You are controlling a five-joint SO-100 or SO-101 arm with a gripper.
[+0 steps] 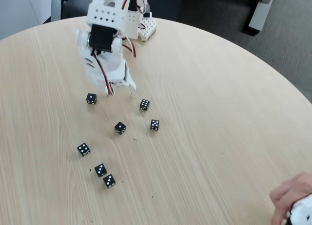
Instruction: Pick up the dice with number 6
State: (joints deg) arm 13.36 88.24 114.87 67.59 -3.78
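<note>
Several small black dice with white pips lie scattered on the round wooden table [219, 113]. The dice with number 6 [145, 104] sits right of centre in the group, its top face showing two rows of three pips. My white gripper [122, 84] hangs from the arm at the table's far side, tips pointing down. It is up and to the left of that die and holds nothing. Its fingers are blurred and overlap the arm's body, so their spacing does not show.
Other dice: one [91, 99] left of the gripper, one [154, 124] just below the six, a one-pip die [120, 128] in the middle, and three [83, 149] [100, 170] [109, 181] nearer the front. A person's hand [291, 196] enters at the lower right.
</note>
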